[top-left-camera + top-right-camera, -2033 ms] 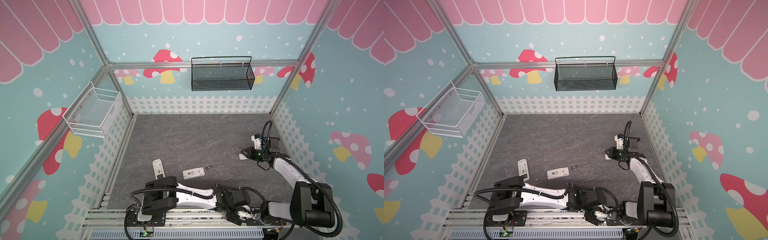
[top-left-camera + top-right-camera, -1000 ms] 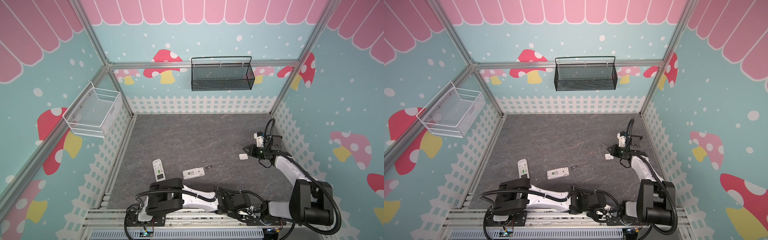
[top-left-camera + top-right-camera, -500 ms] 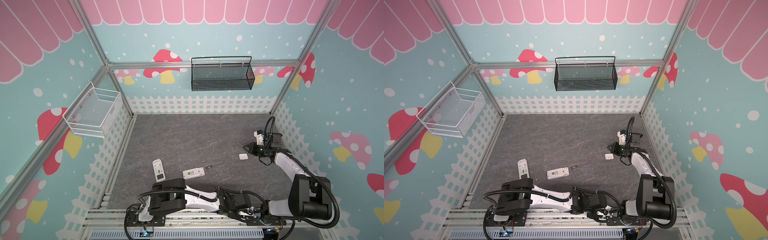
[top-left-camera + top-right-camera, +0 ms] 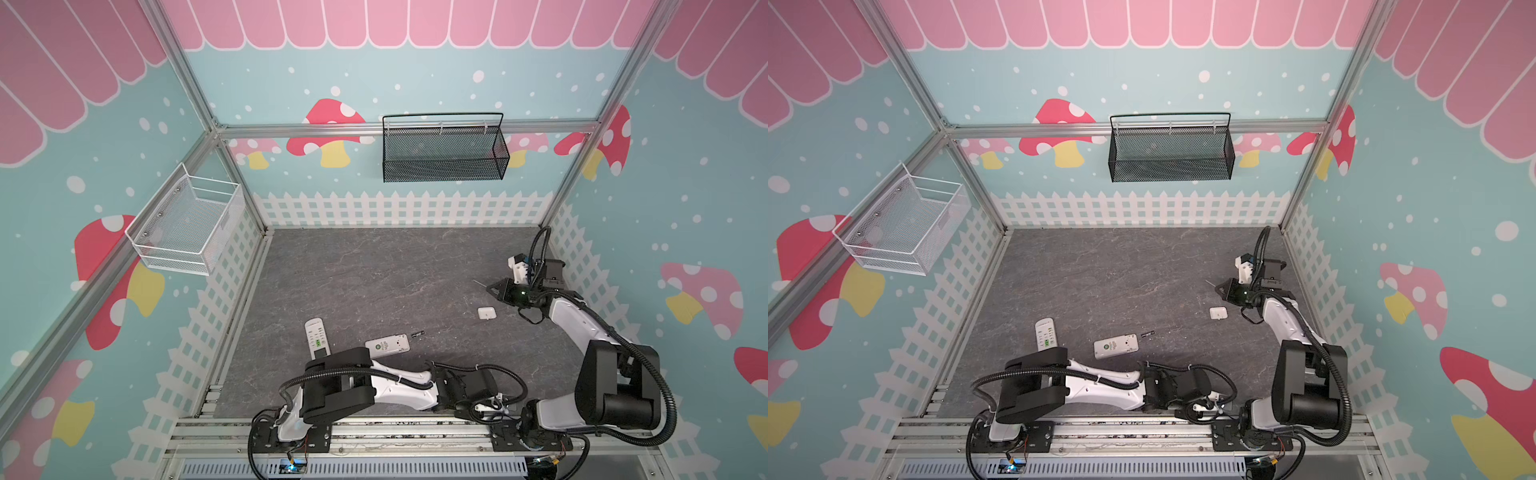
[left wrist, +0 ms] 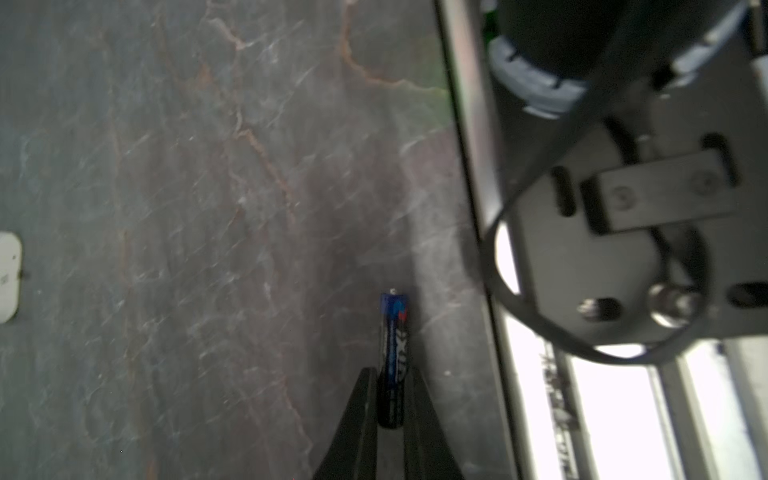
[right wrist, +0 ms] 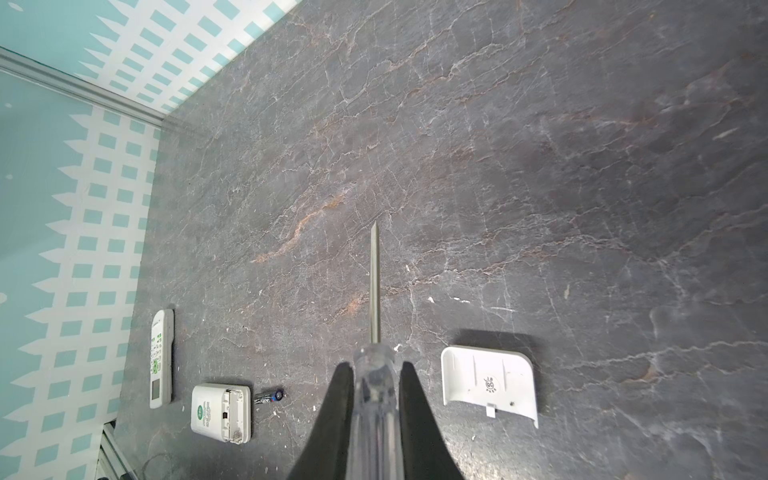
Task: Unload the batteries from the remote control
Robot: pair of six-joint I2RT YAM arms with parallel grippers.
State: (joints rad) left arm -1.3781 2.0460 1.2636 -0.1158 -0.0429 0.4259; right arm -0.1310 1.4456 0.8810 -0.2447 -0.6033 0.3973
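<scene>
The left claw (image 5: 391, 376) pinches a dark blue battery (image 5: 392, 328) by one end, close to the table (image 5: 187, 208). It is well apart from the short remote (image 4: 387, 345), on the remote's front-rail side. A second battery (image 4: 417, 333) lies just beside that remote's open end. The right claw (image 6: 376, 365) is clamped on a clear-handled screwdriver (image 6: 374, 282), farther from the remote than the white cover (image 4: 486, 313).

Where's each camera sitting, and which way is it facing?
Left wrist: on the left arm, looking along the left tool, shut on the gripped battery.
Right wrist: on the right arm, looking along the right tool and its screwdriver.
Top views: high at the front, looking down on the floor; both arms show.
Shared: right wrist and top views show the opened remote and loose battery.
</scene>
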